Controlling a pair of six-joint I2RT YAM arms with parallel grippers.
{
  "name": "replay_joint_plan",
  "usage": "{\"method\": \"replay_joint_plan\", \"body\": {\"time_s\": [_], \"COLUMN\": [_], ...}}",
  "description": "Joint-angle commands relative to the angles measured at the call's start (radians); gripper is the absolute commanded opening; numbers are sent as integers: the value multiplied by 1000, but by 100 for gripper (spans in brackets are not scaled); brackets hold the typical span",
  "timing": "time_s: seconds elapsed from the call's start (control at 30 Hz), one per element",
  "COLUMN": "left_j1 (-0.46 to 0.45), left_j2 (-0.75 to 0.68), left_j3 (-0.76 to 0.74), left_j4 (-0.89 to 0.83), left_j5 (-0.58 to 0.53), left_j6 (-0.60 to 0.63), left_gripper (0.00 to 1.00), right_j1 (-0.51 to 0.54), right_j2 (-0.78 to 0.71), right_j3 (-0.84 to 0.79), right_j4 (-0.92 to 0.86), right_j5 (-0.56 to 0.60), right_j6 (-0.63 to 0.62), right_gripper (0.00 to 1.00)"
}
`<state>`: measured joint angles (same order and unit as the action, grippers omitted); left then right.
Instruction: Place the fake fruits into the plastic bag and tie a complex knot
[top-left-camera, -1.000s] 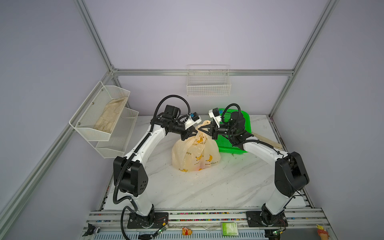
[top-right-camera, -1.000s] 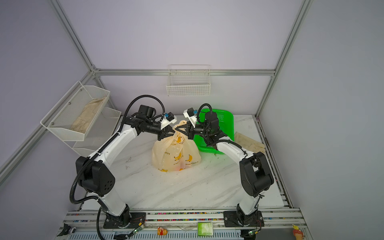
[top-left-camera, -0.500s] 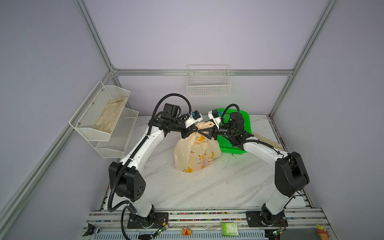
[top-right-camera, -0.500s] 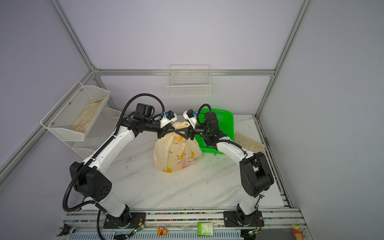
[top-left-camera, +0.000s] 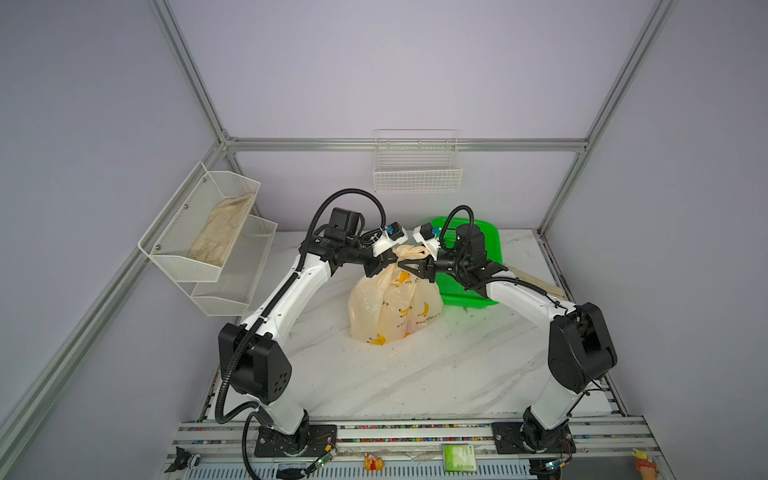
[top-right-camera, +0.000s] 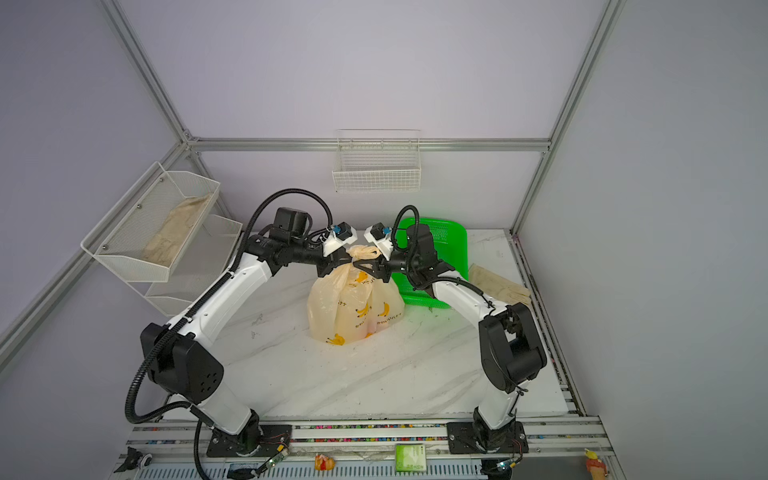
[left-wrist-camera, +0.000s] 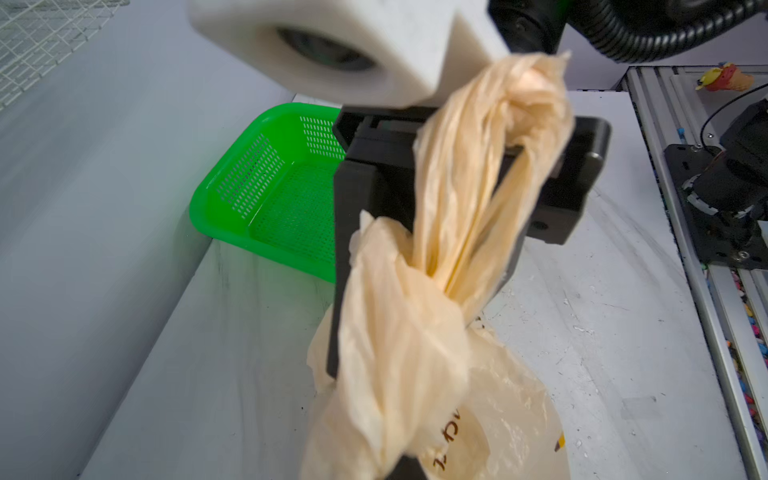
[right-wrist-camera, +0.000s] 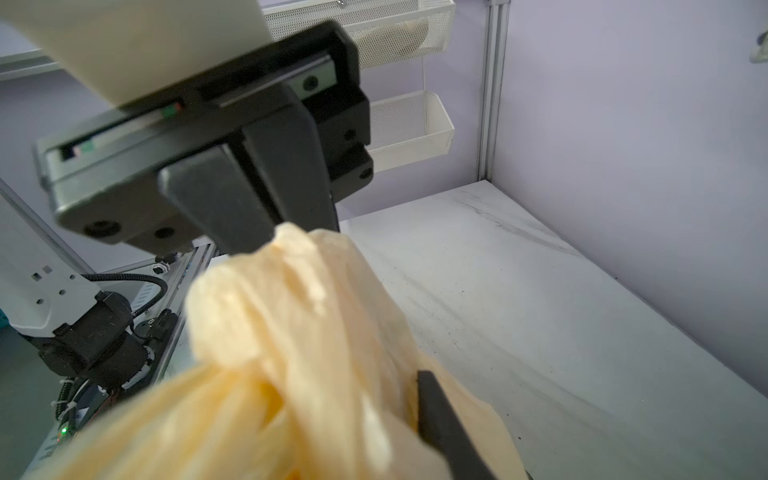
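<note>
wall rack (top-left-camera: 199, 232): well left of the plastic bag (top-left-camera: 395, 307), fixed to the side wall. A beige cloth lies slumped in its upper tray, and what kind of cloth it is cannot be read.
left gripper (top-left-camera: 388, 266): at the left side of the plastic bag's neck, level with the gathered top. In the right wrist view its two fingers (right-wrist-camera: 232, 208) lie pressed together. Their tips vanish behind bunched peach film, so the pinch point itself is hidden. The jaws are closed on the bag's handle plastic.
plastic bag: stands on the marble table (top-left-camera: 415, 386) with its lower part bulged and its neck drawn up between the two grippers.
fake fruits: not to be made out, because the cloudy printed film hides what fills the bag.
knot (left-wrist-camera: 440, 299): above the bag's body, a twist of handle strands, blurred in both wrist views. Crumpled strap ends (top-left-camera: 409, 250) stick up over the grippers. How tight it is cannot be told.
right gripper (top-left-camera: 411, 269): at the neck from the bag's right, tip to tip with the left gripper. In the left wrist view one finger (left-wrist-camera: 345, 291) shows whole. The other is mostly covered by the strands running between the jaws. The jaws stand somewhat apart around those strands; whether they press on them cannot be told.
green basket (top-left-camera: 492, 245): just right of and behind the bag, partly covered by the right arm.
gloves (top-right-camera: 498, 286): farther right of the bag, beige, flat on the table.
</note>
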<state>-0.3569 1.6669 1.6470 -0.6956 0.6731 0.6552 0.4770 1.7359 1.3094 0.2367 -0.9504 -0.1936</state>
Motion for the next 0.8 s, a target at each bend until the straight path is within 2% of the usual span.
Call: {"method": "replay_joint_plan", "body": {"time_s": [0.0, 0.1, 0.3, 0.67, 0.77], "left_j1": [-10, -10, -10, -7, -5], "left_j2": [-53, -54, -70, -57, -41], "left_j3": [-33, -36, -37, 35, 40], "left_j4": [43, 42, 23, -120, -149], "left_j5": [20, 4, -7, -34, -71], "left_j6": [0, 6, 35, 109, 125], "left_gripper": [0, 0, 3, 30, 34], "right_j1": [0, 0, -2, -3, -3], "right_j2": [19, 24, 10, -2, -13], "right_j3": [24, 26, 18, 44, 39], "right_j4": [-63, -63, -94, -179, -171], "right_j5": [4, -19, 29, 24, 19], "right_j6": [-66, -72, -102, -164, -160], "right_gripper": [14, 5, 0, 0, 0]}}
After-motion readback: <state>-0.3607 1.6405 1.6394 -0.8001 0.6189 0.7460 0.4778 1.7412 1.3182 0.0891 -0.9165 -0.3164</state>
